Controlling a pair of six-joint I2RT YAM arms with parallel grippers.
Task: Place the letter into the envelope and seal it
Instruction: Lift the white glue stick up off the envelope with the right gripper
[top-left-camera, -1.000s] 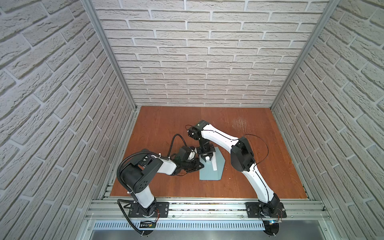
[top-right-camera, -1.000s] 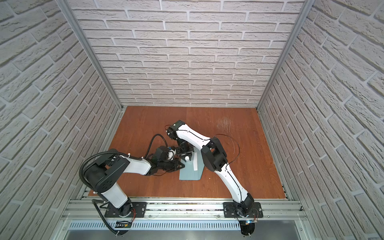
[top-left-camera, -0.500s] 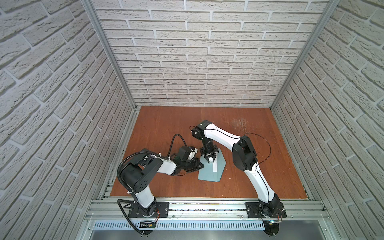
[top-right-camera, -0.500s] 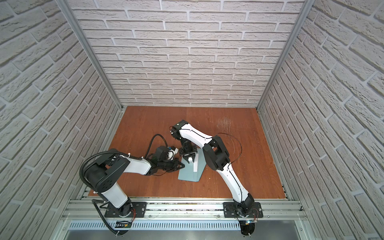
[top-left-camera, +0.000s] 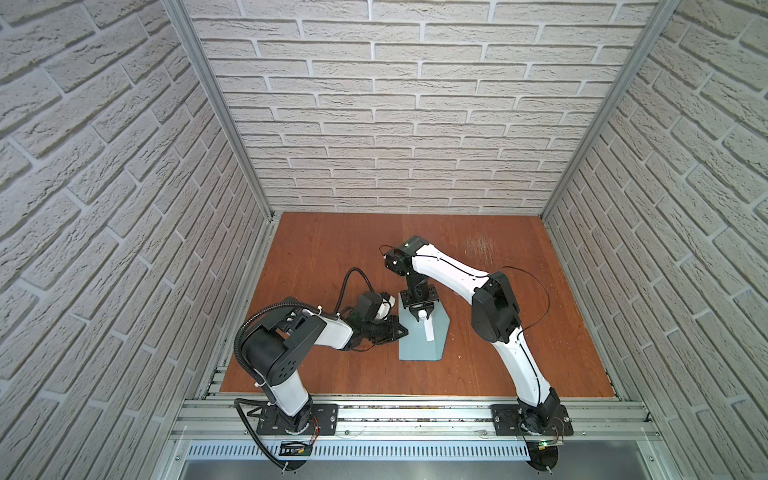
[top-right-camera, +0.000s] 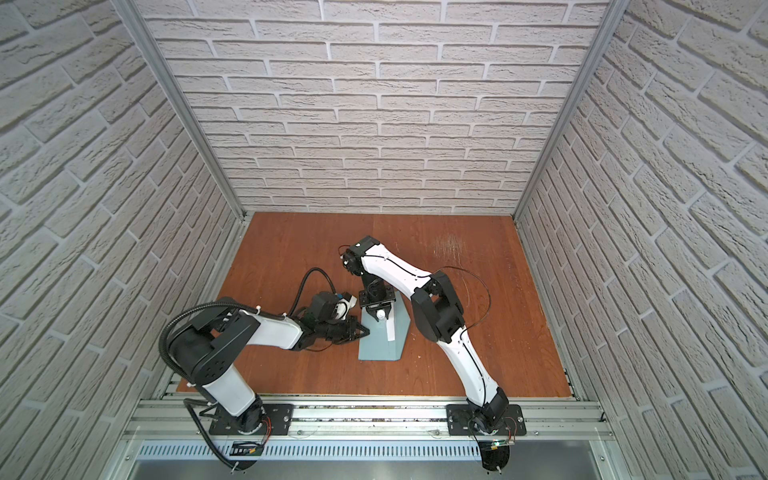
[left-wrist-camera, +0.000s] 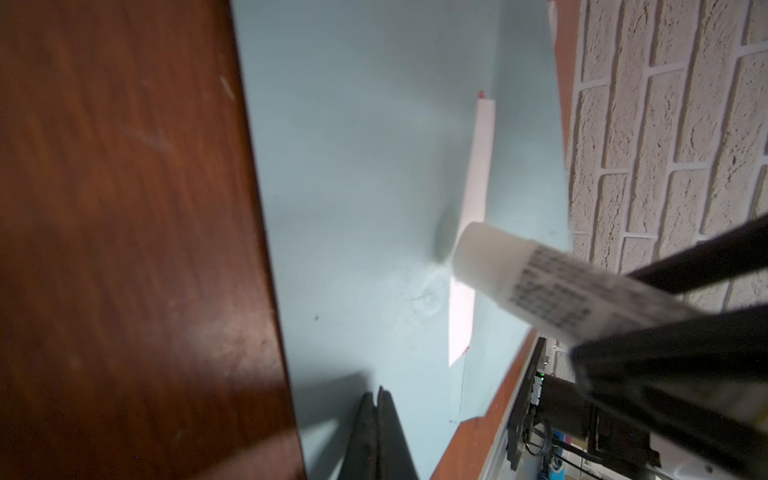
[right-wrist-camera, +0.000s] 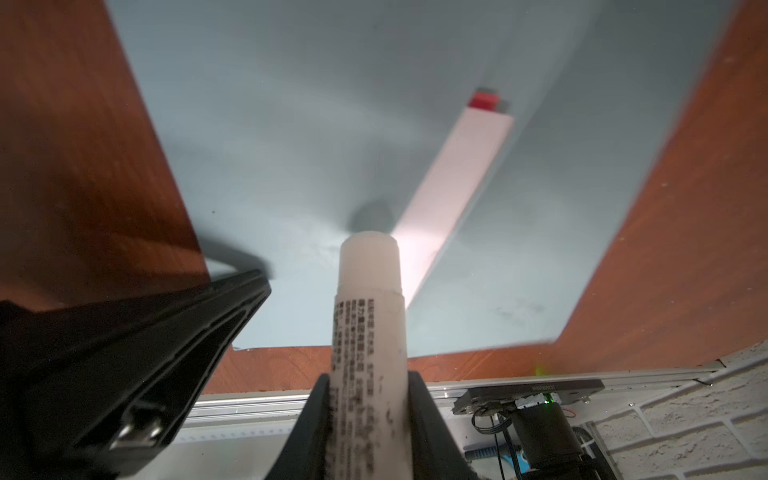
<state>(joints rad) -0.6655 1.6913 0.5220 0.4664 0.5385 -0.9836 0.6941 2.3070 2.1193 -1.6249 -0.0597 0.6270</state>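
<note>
And the right gripper (right-wrist-camera: 368, 384) is clamped on the glue stick (right-wrist-camera: 368, 291), tip down at the envelope (right-wrist-camera: 270, 124). The letter (right-wrist-camera: 457, 178) shows as a strip running straight ahead from that tip, just beside it. The left gripper (left-wrist-camera: 376, 401), jaws together, rests on the envelope's edge off to the side

Plain pale blue-grey envelope (top-left-camera: 417, 345), a few faint dark smudges on it; the letter (right-wrist-camera: 455, 178) shows as a pale pinkish-white strip with a red end. White stick (right-wrist-camera: 369, 316), tip end milky and unmarked, body printed with a block of small dark characters. Reddish-brown wood-grain tabletop (top-left-camera: 332, 249) with one pale scuffed patch; walls (top-left-camera: 374, 104) in an off-white brick pattern with paler mortar lines; arms (top-left-camera: 449, 270) white-shelled with black joints and black cables.
</note>
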